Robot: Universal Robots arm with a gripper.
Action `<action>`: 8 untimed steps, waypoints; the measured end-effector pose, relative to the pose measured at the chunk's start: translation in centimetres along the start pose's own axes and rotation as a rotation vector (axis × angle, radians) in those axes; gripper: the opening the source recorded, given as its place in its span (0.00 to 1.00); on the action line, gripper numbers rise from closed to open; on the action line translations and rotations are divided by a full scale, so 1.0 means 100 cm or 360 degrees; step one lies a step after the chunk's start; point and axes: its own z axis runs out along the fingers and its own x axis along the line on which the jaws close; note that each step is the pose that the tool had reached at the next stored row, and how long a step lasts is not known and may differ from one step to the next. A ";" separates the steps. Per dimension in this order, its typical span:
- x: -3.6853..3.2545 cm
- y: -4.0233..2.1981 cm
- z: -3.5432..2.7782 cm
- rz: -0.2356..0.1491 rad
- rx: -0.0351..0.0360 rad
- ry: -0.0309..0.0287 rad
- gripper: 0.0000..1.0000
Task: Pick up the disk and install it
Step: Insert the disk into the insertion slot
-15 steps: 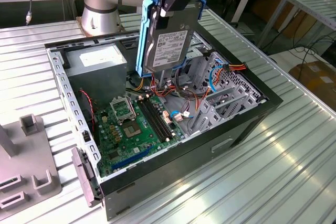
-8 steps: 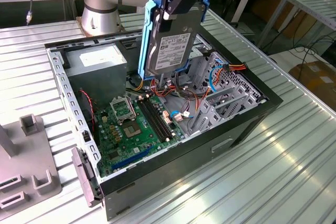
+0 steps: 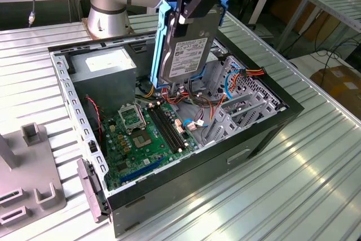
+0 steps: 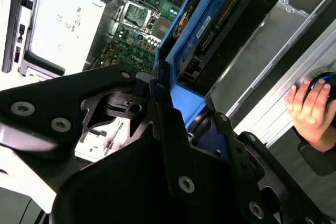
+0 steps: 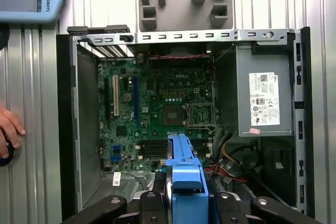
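Note:
The disk [image 3: 189, 55] hangs on edge, tilted, above the open computer case [image 3: 259, 134], over its rear middle. It is grey-silver with a white label and blue rails along its edges. My gripper [image 3: 190, 1] is shut on its upper end, black fingers clamped over the blue rail. In the second wrist view the disk [image 4: 210, 30] runs away from the gripper [image 4: 160, 95] toward the motherboard. The first wrist view looks down past the blue rail of the disk [image 5: 184, 174], held in the gripper [image 5: 184, 203], into the case.
Inside the case lie a green motherboard [image 3: 141, 134], a grey power supply [image 3: 104, 66] and a metal drive cage [image 3: 237, 100] with loose cables. A grey fixture [image 3: 28, 179] stands on the slatted table. A person's hand [image 4: 310, 103] rests on a button beside the case.

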 end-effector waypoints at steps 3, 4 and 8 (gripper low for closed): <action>0.0004 -0.0004 -0.0002 0.0000 0.0000 0.00002 0.37; 0.0004 -0.0004 -0.0016 0.0000 0.0000 0.00001 0.37; 0.0005 -0.0004 -0.0041 0.0000 0.0000 -0.00005 0.37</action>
